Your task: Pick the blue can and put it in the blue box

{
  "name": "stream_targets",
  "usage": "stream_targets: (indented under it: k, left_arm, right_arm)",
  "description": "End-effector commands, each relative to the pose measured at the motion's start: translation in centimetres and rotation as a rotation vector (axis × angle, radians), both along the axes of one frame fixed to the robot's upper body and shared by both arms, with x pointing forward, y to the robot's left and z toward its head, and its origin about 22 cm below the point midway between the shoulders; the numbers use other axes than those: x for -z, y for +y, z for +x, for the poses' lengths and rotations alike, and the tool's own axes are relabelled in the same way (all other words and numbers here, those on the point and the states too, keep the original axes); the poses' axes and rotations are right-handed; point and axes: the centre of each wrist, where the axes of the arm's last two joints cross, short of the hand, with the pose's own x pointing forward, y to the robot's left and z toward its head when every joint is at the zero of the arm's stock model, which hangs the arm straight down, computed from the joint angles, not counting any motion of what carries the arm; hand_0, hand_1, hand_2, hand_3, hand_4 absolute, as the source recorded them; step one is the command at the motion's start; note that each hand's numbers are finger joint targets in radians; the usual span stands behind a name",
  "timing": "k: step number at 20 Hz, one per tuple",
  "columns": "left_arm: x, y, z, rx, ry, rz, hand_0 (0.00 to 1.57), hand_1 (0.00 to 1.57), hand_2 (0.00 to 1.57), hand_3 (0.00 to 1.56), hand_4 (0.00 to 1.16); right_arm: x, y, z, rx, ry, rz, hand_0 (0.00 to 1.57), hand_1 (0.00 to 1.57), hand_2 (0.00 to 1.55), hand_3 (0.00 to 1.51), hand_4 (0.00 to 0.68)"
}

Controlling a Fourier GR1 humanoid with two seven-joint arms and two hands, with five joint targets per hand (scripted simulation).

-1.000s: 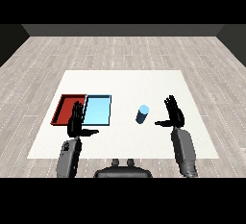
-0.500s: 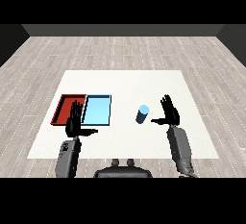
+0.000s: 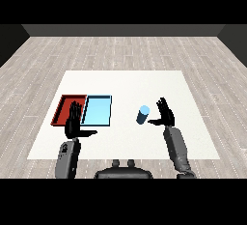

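- Only one camera here, the head view, so there's no second view to share anything with.
- It sits up high at the near edge of the white table [image 3: 125, 81], looking down and forward across it.
- It's far enough back that all four table corners fit in, with grey plank floor around them and a dark wall at the far end.
- Both forearms come in from the lower corners, left hand [image 3: 74, 124] on the view's left and right hand [image 3: 165, 114] on its right, so it isn't mirrored.
- The table's side edges narrow toward the far edge.
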Motion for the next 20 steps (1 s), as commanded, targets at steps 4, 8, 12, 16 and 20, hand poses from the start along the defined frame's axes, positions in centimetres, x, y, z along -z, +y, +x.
stream_targets:
  k: [4,8,12,16,20]
  left_arm:
    - [-1.0,0.7,-0.4,-0.009,0.002,-0.007,0.00,0.00,0.00,0.00,0.00]
    - [0.1,0.6,-0.8,-0.010,-0.011,0.017,0.00,0.00,0.00,0.00,0.00]
    - [0.9,-2.1,1.1,-0.018,-0.010,0.020,0.00,0.00,0.00,0.00,0.00]
    - [0.3,0.4,0.2,-0.008,-0.022,0.016,0.00,0.00,0.00,0.00,0.00]
    - [-0.7,-1.1,-0.6,-0.010,-0.013,-0.011,0.00,0.00,0.00,0.00,0.00]
  right_arm:
    - [1.3,2.1,0.6,-0.012,0.044,0.023,0.00,0.00,0.00,0.00,0.000]
    - [2.4,0.9,-0.3,-0.021,0.034,0.016,0.00,0.00,0.00,0.00,0.000]
    - [2.2,3.9,-0.2,-0.041,0.051,0.047,0.00,0.00,0.00,0.00,0.000]
    - [3.8,4.5,1.2,-0.043,0.062,0.020,0.00,0.00,0.00,0.00,0.000]
    - [3.0,2.2,1.0,-0.052,0.053,0.033,0.00,0.00,0.00,0.00,0.000]
